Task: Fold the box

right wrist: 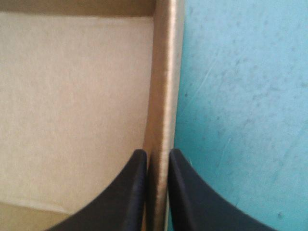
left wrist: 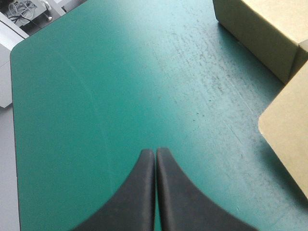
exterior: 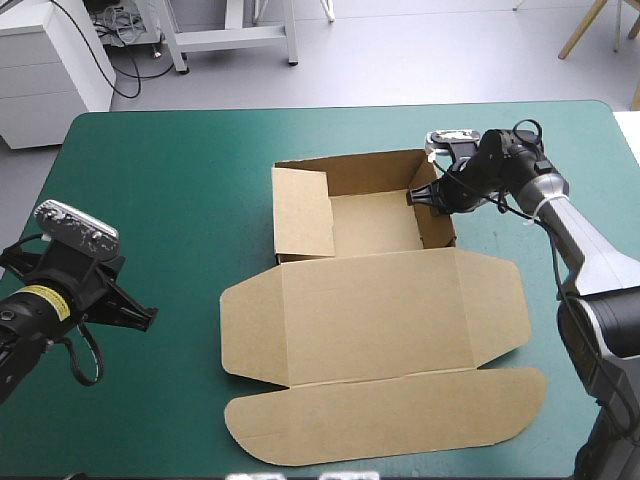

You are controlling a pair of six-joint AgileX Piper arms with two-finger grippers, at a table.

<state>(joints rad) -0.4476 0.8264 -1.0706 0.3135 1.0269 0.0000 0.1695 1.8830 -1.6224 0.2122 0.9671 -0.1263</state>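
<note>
While the right gripper (right wrist: 156, 155) pinches the right wall (right wrist: 162, 82) of the box (exterior: 372, 222), one finger inside, one outside, the left gripper (left wrist: 155, 153) is closed, empty, well left of it. Box mid-table, lid (exterior: 385, 310) flat toward near edge, long axis left-right.

Overhead + close wrist cams, box (exterior: 370, 300) shared

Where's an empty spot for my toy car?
The big bare patch of teal-green cover lies between the far edge, the box and the left gripper. The strip beyond the box is free too. Crowded: the middle and near side, taken by the flat lid, and by the right gripper.
</note>
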